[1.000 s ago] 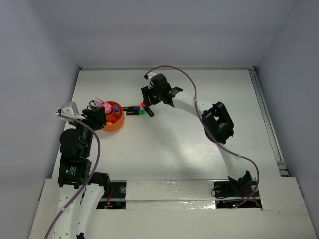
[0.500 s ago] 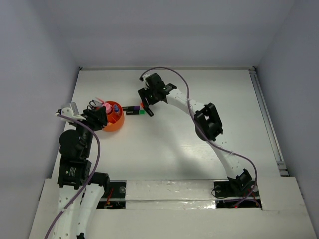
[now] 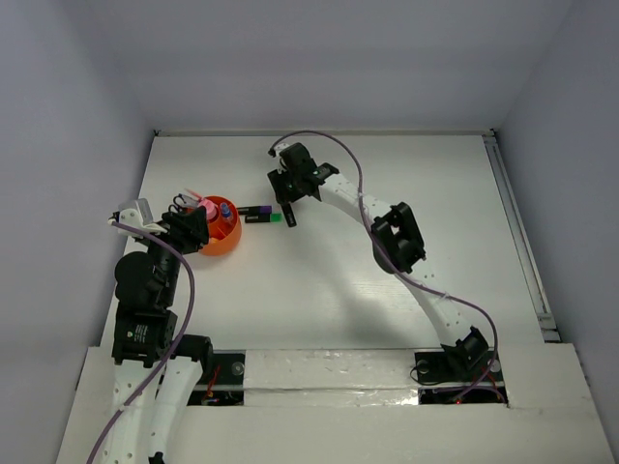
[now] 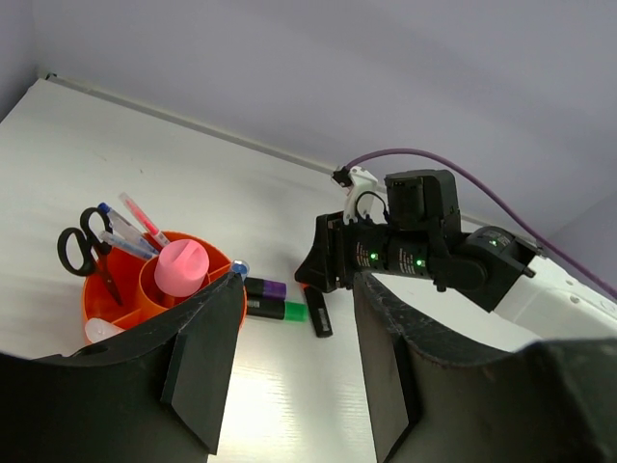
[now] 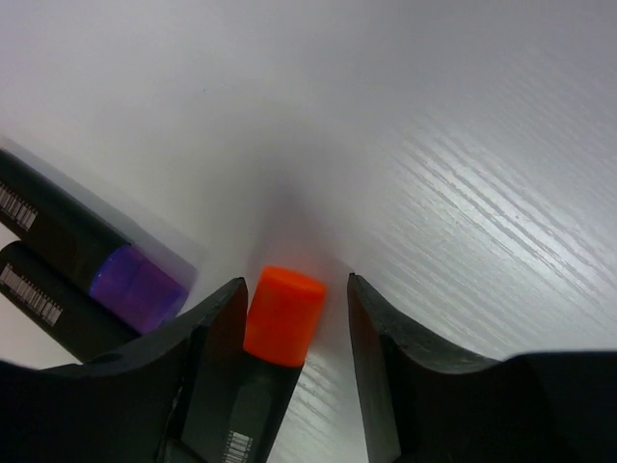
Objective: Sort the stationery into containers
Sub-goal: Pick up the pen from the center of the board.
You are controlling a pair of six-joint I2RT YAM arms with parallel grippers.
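From above, your right arm reaches far over the white table [image 3: 406,184]. The right gripper [image 3: 287,208] points down, a little right of the orange cup [image 3: 221,235]. Your left arm is bent, with the left gripper [image 3: 189,229] at the cup's left side. Pale walls stand all around.

From the left wrist, the fingers are spread wide and hold nothing. Scissors [image 4: 77,246], pens [image 4: 143,218] and a pink-capped bottle [image 4: 181,268] stand in the cup.

From the right wrist, an orange highlighter [image 5: 280,318] sits between the fingers. You cannot tell if they squeeze it.

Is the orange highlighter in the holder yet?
Out. The orange highlighter is straddled by the right gripper, away from the orange holder.
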